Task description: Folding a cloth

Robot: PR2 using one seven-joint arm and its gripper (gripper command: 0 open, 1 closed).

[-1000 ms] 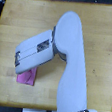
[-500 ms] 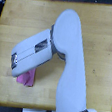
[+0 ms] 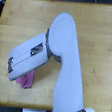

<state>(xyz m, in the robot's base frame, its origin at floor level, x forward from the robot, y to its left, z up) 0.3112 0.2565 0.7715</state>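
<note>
Overhead exterior view. I see the wooden tabletop (image 3: pixel 95 37) filling nearly the whole field, its pale grain bare across the upper part and along the exterior view's right. Over it lies the robot arm (image 3: pixel 65 68), white and broad, which enters from the bottom edge, rises toward the centre and bends at an elbow toward the exterior view's left. Beyond the elbow I follow the forearm (image 3: pixel 29 56), a white, boxy segment with a dark seam running lengthwise, slanting down toward the table's lower left part. The gripper (image 3: pixel 11 69) sits at that far end (I make out only a dark, blurred patch there), and I cannot tell whether its jaws stand apart or together, nor whether they touch anything. The cloth (image 3: pixel 26 80), the smallest item, is a bunched magenta-pink patch on the tabletop, showing just below the forearm's lower edge and partly hidden beneath it, near the table's front edge.
</note>
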